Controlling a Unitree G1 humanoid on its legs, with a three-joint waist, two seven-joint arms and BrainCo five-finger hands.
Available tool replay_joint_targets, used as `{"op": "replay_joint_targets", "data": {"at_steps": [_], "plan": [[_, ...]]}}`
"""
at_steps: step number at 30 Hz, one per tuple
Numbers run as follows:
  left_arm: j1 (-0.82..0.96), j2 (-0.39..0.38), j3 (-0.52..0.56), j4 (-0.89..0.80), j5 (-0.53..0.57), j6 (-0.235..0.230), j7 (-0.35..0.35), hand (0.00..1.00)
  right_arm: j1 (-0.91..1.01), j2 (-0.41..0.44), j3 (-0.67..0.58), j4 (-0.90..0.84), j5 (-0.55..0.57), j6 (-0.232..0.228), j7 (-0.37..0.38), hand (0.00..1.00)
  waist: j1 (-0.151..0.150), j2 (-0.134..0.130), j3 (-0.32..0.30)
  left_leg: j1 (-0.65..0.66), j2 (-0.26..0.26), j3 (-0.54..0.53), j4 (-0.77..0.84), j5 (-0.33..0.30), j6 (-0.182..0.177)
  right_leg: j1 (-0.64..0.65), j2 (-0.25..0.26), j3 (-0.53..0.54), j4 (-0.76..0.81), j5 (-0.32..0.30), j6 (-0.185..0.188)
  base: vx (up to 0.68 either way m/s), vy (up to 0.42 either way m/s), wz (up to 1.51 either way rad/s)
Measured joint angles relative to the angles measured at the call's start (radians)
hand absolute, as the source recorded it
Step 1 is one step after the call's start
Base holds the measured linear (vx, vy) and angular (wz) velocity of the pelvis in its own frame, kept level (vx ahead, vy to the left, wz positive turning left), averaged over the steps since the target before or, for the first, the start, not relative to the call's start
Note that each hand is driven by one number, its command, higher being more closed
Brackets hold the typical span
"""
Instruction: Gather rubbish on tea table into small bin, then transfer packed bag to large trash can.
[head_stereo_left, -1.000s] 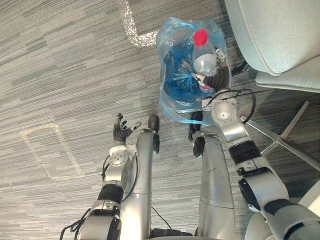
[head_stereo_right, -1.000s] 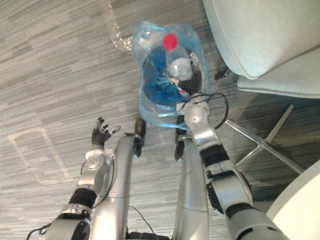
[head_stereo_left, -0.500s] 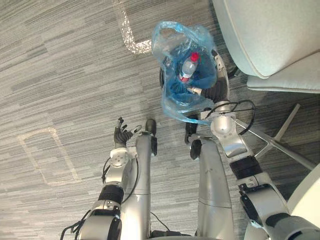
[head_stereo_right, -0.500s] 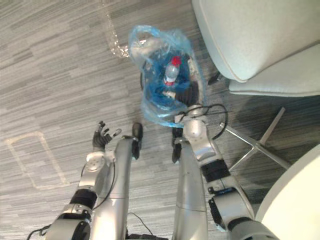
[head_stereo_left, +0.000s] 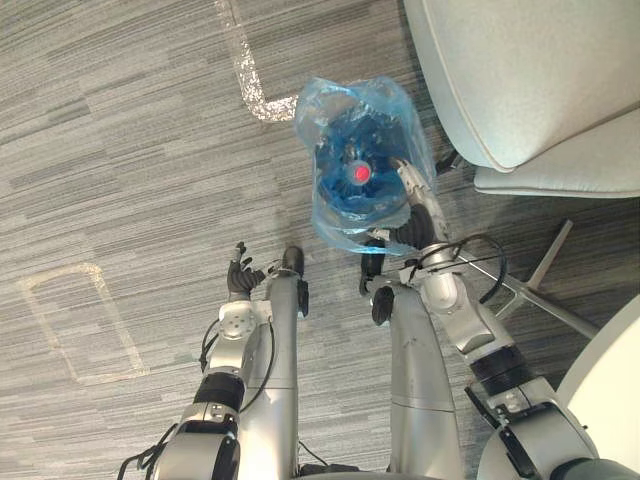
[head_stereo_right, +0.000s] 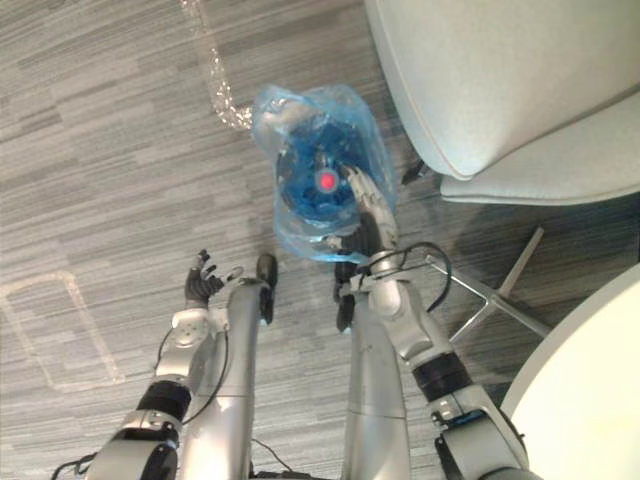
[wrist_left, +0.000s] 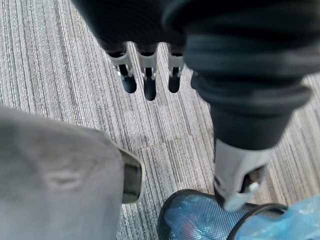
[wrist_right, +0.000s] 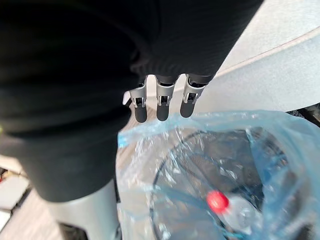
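A small black mesh bin (wrist_left: 200, 220) lined with a blue plastic bag (head_stereo_left: 360, 160) stands on the carpet just ahead of me. Inside it a clear bottle stands upright, its red cap (head_stereo_left: 360, 173) facing up. My right hand (head_stereo_left: 418, 215) reaches over the bag's near right rim. In the right wrist view its fingers (wrist_right: 161, 107) are straight above the bag (wrist_right: 165, 165) and the cap (wrist_right: 216, 200), holding nothing. My left hand (head_stereo_left: 240, 275) hangs open to the left of the bin, with its fingers (wrist_left: 149, 85) relaxed over the carpet.
A pale armchair (head_stereo_left: 520, 70) with thin metal legs (head_stereo_left: 540, 270) stands close on the bin's right. The edge of a white round table (head_stereo_right: 590, 380) is at the lower right. Tape marks (head_stereo_left: 245, 70) lie on the grey carpet to the left.
The bottle, held over the bag's mouth by my right hand a second ago, has dropped into the bin and the hand has let go. The camera has shifted.
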Motion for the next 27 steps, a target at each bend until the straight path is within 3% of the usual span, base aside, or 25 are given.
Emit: {"op": "replay_joint_targets", "data": {"at_steps": [10, 27], "plan": [[-0.002, 0.015, -0.012, 0.017, -0.001, -0.022, 0.006, 0.0, -0.065, 0.011, 0.008, 0.231, -0.095, 0.029, -0.027, 0.0, 0.0, 0.0, 0.0, 0.002, -0.001, 0.001, -0.046, 0.018, -0.001, 0.0, -0.001, -0.002, -0.035, 0.005, 0.011, -0.01, 0.026, 0.02], [-0.031, 0.017, -0.016, 0.016, -0.005, -0.041, 0.027, 0.0, -0.208, 0.015, 0.031, 0.412, -0.131, 0.066, -0.049, 0.0, 0.003, 0.0, 0.008, -0.038, -0.004, -0.01, -0.07, 0.024, -0.01, -0.043, -0.007, -0.012, -0.036, 0.002, 0.014, 0.01, 0.027, 0.03]]}}
